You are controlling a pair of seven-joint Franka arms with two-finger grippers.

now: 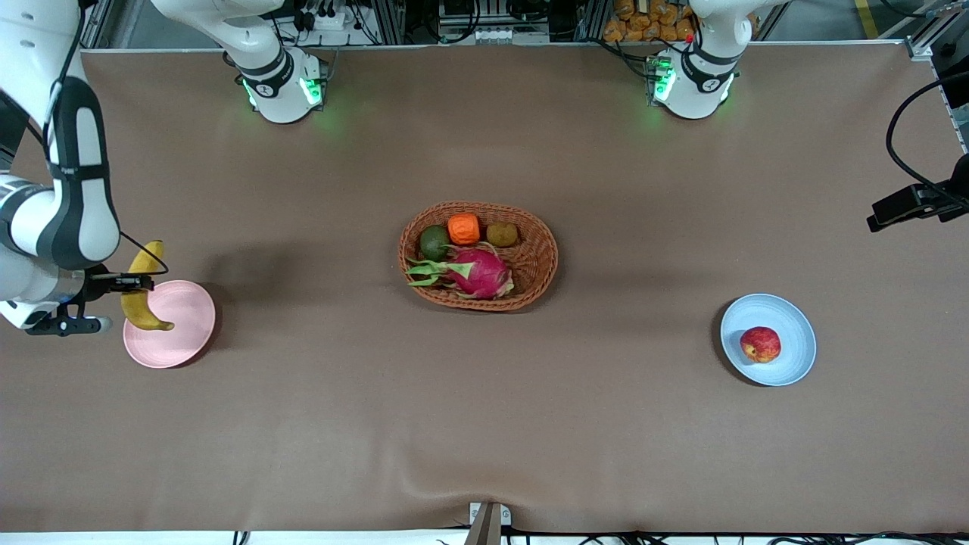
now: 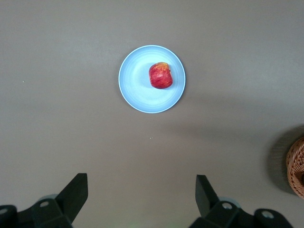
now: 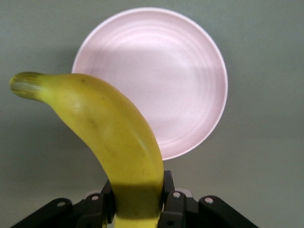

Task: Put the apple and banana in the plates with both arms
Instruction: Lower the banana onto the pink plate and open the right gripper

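I see the banana (image 1: 142,291) clamped in my right gripper (image 1: 135,284) over the pink plate (image 1: 178,333), the apple (image 1: 760,344) resting on the blue plate (image 1: 787,314), and my left gripper (image 2: 141,197) spread wide, empty, above the table.
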